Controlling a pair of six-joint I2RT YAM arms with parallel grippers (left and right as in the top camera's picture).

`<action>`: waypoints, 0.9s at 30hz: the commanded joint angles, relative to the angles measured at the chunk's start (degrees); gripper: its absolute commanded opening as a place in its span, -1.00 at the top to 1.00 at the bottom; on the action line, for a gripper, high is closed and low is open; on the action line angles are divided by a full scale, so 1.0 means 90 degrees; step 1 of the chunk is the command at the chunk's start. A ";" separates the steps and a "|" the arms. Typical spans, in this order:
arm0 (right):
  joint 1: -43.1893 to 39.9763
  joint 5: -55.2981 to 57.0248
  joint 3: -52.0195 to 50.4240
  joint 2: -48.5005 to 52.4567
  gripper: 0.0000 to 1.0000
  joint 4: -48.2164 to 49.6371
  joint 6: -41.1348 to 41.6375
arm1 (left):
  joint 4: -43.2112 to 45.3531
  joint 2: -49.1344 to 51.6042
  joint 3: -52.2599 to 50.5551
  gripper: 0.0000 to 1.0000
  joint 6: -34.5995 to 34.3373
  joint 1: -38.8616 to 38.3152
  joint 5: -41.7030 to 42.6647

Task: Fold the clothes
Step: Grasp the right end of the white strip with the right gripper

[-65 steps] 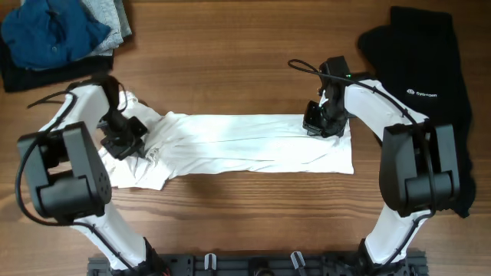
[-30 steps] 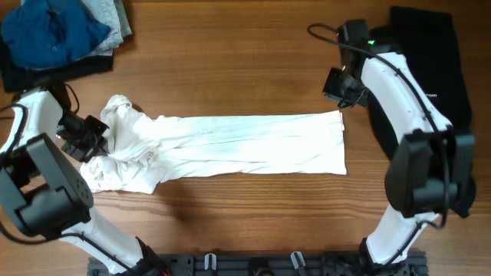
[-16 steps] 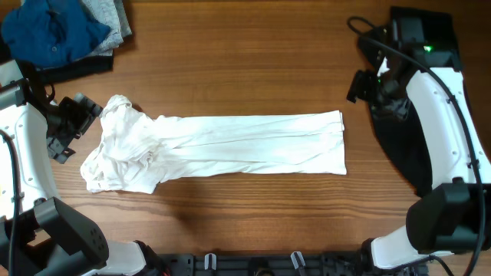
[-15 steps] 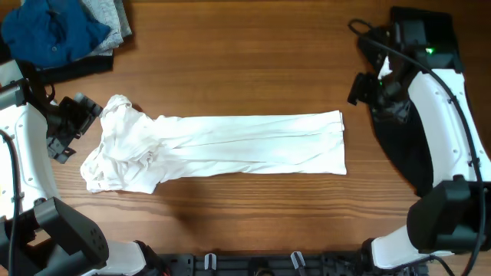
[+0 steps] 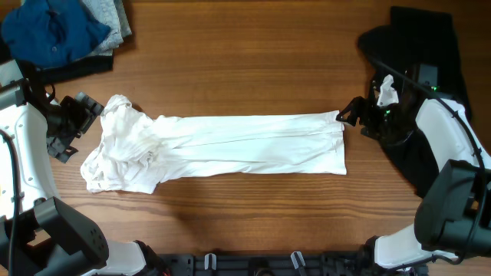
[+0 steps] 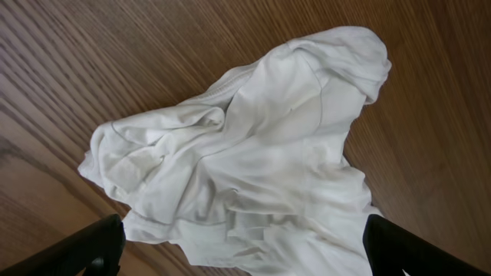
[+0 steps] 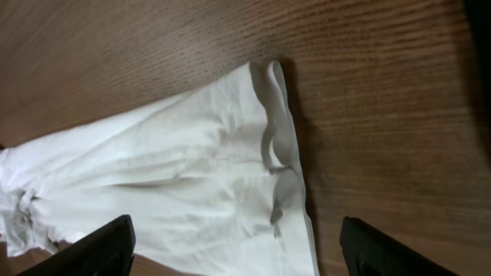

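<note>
The clothes are one white T-shirt (image 5: 230,146), folded lengthwise into a long strip across the middle of the table. Its left end is bunched and wrinkled (image 6: 253,153); its right end is a fairly straight hem (image 7: 280,146). My left gripper (image 5: 81,129) is open just left of the bunched end, apart from the cloth. In the left wrist view the left gripper (image 6: 245,261) frames the bunched fabric, holding nothing. My right gripper (image 5: 353,121) is open at the hem's far corner. The right wrist view shows the right gripper (image 7: 242,257) over the hem, empty.
A black garment with a small white logo (image 5: 430,54) lies along the right edge, under my right arm. Blue and grey folded garments (image 5: 54,31) sit in the far left corner. Bare wood (image 5: 230,69) surrounds the shirt.
My left gripper let go of the bunched end, opened and drew back left. My right gripper opened, swung out over the black garment, then came back down to the hem's corner.
</note>
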 commanded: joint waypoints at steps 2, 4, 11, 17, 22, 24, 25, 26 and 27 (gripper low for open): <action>0.0027 -0.0311 -0.0483 0.0284 -0.73 0.0454 0.0172 | 0.0019 -0.0058 0.0092 -0.99 0.0034 0.0034 0.0083; 0.0027 -0.0311 -0.0563 0.0386 -0.74 0.0646 0.0214 | 0.0022 -0.0058 0.0092 -1.00 0.0034 0.0034 0.0083; 0.0085 -0.0313 -0.0585 0.0911 -0.79 0.0899 0.0216 | 0.0039 -0.0058 0.0092 -0.99 0.0034 0.0034 0.0083; 0.0330 -0.0653 -0.0585 0.1423 -0.78 0.0925 0.0342 | 0.0041 -0.0058 0.0092 -0.99 0.0034 0.0034 0.0083; 0.0801 -0.0787 -0.0588 0.1666 -0.08 0.0733 0.0546 | 0.0039 -0.0058 0.0092 -1.00 0.0034 0.0034 0.0083; 0.0962 -0.0636 -0.0588 0.1666 0.10 0.0695 0.0792 | 0.0039 -0.0058 0.0092 -1.00 0.0036 0.0034 0.0083; 0.0993 -0.0495 -0.0588 0.1666 0.14 0.0692 0.0933 | 0.0039 -0.0058 0.0092 -0.99 0.0036 0.0034 0.0083; 0.1018 -0.0185 -0.0588 0.1666 0.31 0.0685 0.1149 | 0.0039 -0.0058 0.0092 -0.99 0.0036 0.0034 0.0083; 0.1018 -0.0012 -0.0588 0.1666 0.44 0.0682 0.1239 | 0.0036 -0.0058 0.0092 -1.00 0.0036 0.0034 0.0080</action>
